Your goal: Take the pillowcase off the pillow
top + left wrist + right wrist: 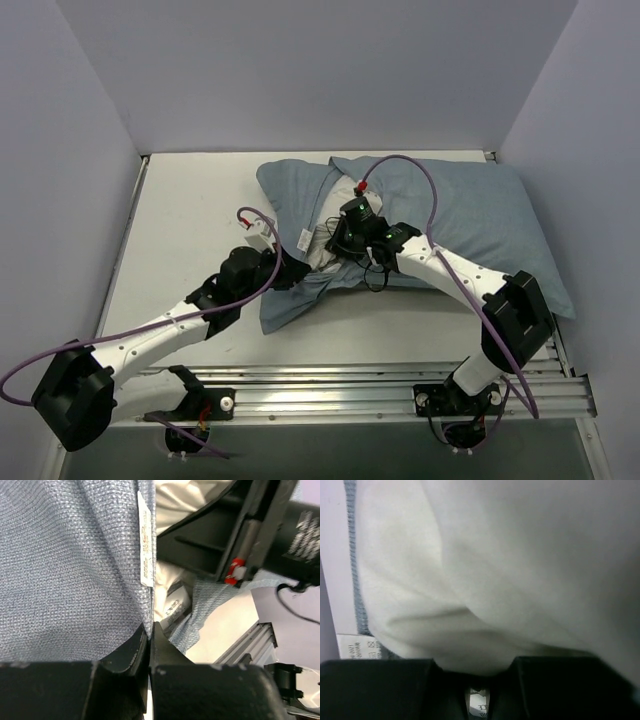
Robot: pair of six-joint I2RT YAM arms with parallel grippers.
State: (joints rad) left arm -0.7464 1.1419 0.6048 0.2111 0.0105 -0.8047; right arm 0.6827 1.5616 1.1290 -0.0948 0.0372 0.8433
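Observation:
The blue-grey pillowcase (450, 215) lies at the back of the table with its open end towards the middle. The white pillow (322, 245) shows in that opening. My left gripper (292, 272) is shut on the pillowcase's open edge; in the left wrist view its jaws (149, 630) pinch the blue-grey cloth (65, 565) below a white label (145, 540). My right gripper (338, 240) is in the opening. In the right wrist view the pillow (510, 555) fills the frame and a fold of it bulges between the jaws of that gripper (475, 667).
The white table (190, 220) is walled at the back and both sides. An aluminium rail (350, 385) runs along the near edge. Purple cables loop over both arms. The right arm (280, 525) crosses close in front of the left wrist camera.

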